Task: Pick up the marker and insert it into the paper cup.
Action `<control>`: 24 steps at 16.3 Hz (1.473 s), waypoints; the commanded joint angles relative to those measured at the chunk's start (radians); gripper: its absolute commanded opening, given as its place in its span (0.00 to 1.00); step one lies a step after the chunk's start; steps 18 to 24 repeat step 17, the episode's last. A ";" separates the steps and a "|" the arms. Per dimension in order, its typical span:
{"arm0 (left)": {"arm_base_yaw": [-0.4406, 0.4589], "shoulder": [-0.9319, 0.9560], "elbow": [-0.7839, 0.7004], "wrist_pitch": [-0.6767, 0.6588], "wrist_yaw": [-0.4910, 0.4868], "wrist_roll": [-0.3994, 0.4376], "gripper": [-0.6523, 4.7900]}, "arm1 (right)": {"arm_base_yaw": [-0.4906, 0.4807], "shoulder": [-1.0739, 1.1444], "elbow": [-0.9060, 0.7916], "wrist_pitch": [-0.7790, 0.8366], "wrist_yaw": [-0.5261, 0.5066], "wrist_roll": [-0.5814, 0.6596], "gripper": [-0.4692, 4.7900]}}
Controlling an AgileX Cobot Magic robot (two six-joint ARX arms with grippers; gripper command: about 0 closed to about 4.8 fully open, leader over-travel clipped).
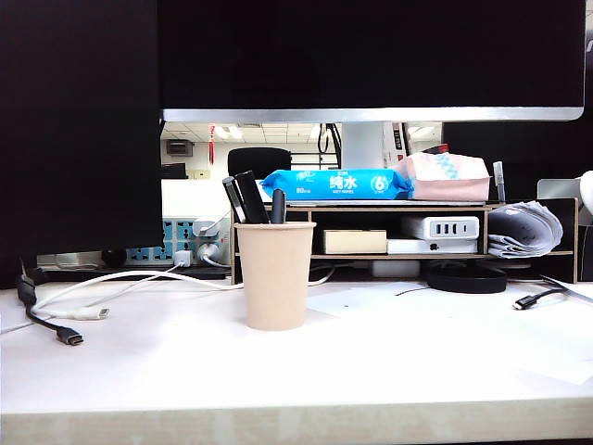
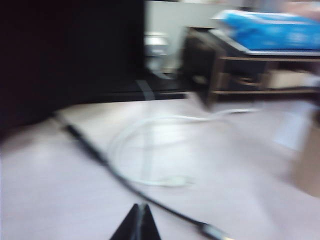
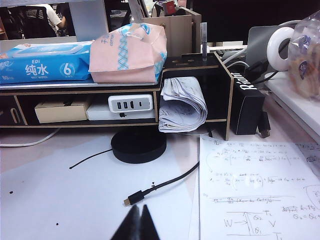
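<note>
The beige paper cup [image 1: 274, 275] stands upright on the white table in the exterior view. The thick black marker [image 1: 250, 197] leans inside it, its upper part above the rim, between two thinner dark pens [image 1: 278, 206]. Neither arm shows in that view. The left wrist view is blurred: my left gripper [image 2: 141, 207] hangs shut and empty over bare table, and a tan edge of the cup [image 2: 310, 167] shows at the frame's side. My right gripper [image 3: 139, 209] is shut with nothing in it, just short of a black cable plug [image 3: 131, 200].
A wooden desk shelf [image 1: 398, 209] behind the cup carries a blue wipes pack [image 1: 335, 184] and a pink tissue pack [image 1: 443, 176]. White and black cables [image 1: 65, 326] lie on the left. A black round pad [image 3: 138, 145] and handwritten papers [image 3: 255, 185] lie on the right.
</note>
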 commanded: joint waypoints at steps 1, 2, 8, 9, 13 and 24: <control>0.000 0.000 0.001 0.021 -0.124 0.003 0.11 | 0.000 0.000 -0.003 0.011 0.002 0.002 0.08; 0.001 0.000 0.001 0.022 -0.140 0.002 0.11 | 0.000 0.000 -0.003 0.011 0.003 0.003 0.08; 0.014 0.000 0.001 0.027 -0.138 0.003 0.11 | 0.000 0.000 -0.003 0.011 0.003 0.003 0.08; 0.014 0.000 0.001 0.025 -0.138 0.003 0.11 | 0.000 0.000 -0.003 0.011 0.003 0.003 0.08; 0.011 0.000 0.001 0.025 -0.138 0.003 0.11 | 0.000 0.000 -0.003 0.011 0.003 0.003 0.08; 0.011 0.000 0.001 0.025 -0.138 0.003 0.11 | 0.000 0.000 -0.003 0.011 0.003 0.002 0.08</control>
